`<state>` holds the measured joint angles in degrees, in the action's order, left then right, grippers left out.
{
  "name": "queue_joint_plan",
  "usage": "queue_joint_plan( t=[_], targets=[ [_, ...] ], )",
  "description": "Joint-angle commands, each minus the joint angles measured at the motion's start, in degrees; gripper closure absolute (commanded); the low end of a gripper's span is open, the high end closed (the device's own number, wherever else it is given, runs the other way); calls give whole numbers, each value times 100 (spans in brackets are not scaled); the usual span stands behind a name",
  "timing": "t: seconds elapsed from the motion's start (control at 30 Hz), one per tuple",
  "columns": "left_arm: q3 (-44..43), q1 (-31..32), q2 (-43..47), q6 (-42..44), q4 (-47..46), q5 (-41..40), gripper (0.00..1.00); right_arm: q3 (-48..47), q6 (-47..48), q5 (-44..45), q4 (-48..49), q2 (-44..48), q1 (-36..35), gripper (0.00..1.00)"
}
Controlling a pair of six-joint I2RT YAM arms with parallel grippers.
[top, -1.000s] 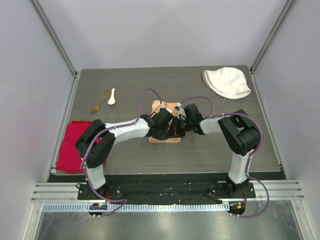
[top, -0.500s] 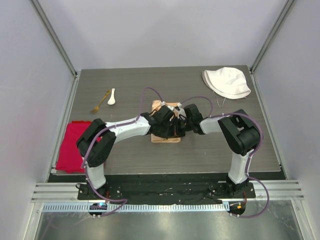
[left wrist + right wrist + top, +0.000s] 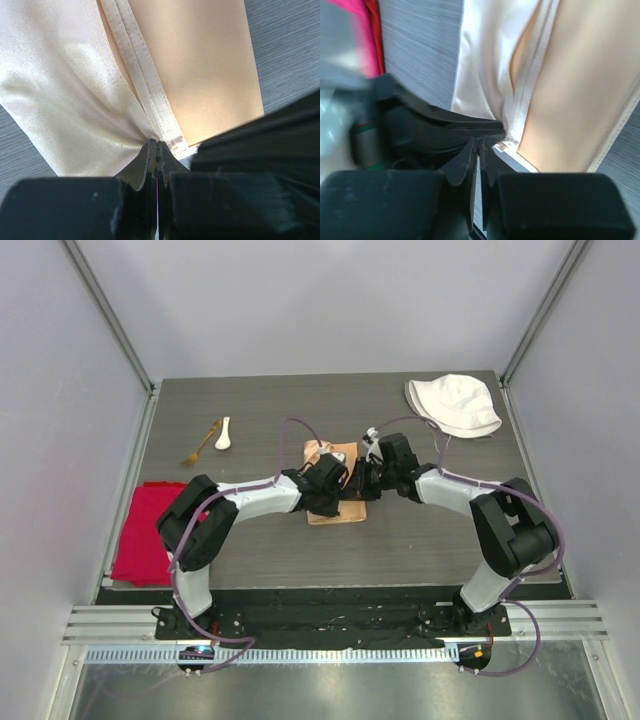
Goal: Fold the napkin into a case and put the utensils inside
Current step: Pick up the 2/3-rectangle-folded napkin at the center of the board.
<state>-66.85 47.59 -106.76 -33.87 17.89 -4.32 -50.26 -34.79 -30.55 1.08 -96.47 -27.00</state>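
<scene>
A dark grey wood-grain desk carries everything. Two white and black arms reach in from its near edge, the left arm and the right arm, and their ends meet over the middle of the desk.

A bright red cloth lies flat at the desk's left edge, beside the left arm's elbow. A white fabric hat sits at the far right corner, well apart from the rest.

The peach-orange satin napkin lies in the centre of the desk, folded into a narrow layered rectangle and partly hidden under both wrists. In the left wrist view, the napkin shows a matte orange layer beside a paler, shinier one. Two stitched hems run down between these layers to the tips of the left jaws. The left jaws are pressed together on that edge, and the cloth puckers where they pinch it.

In the right wrist view, the napkin lies with a hem corner just at the tips of the right jaws. The right jaws stand all but together, with a thin slit between them. Whether they pinch the cloth cannot be told.

A thin gold metal fork lies slantwise on the far left of the desk, well apart from the napkin. A small white short-handled spoon lies just beside it.
</scene>
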Motion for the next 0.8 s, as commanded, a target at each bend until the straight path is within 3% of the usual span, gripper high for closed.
queue_joint_plan(
  t=[0.0,0.07,0.13,0.17,0.23,0.37,0.4,0.43,0.53,0.77],
  targets=[
    [67,-40,-64,-120,-347,133,100,-256,279,356,-477,506,247,80],
    [41,-40,15,-111,-365,203,97,-143,349,304,-486,558,449,77],
    [75,-40,224,-94,-479,256,84,-55,393,181,-486,576,810,72],
    [145,-31,313,-94,-540,238,72,24,446,137,-477,585,924,70],
    [364,-31,637,-33,-812,212,64,95,472,93,-486,629,1248,68],
    [375,240,806,266,-893,-138,15,332,438,206,-530,839,1689,65],
    [305,329,771,328,-893,-279,10,376,420,329,-556,910,1751,61],
    [226,417,710,485,-832,-393,11,437,394,417,-583,1076,1812,54],
    [-327,864,271,827,-498,-1035,13,561,464,646,-853,1383,2049,53],
    [-2006,1349,-1038,1180,838,-2081,31,746,657,1534,-1329,2078,2384,52]
  ],
)
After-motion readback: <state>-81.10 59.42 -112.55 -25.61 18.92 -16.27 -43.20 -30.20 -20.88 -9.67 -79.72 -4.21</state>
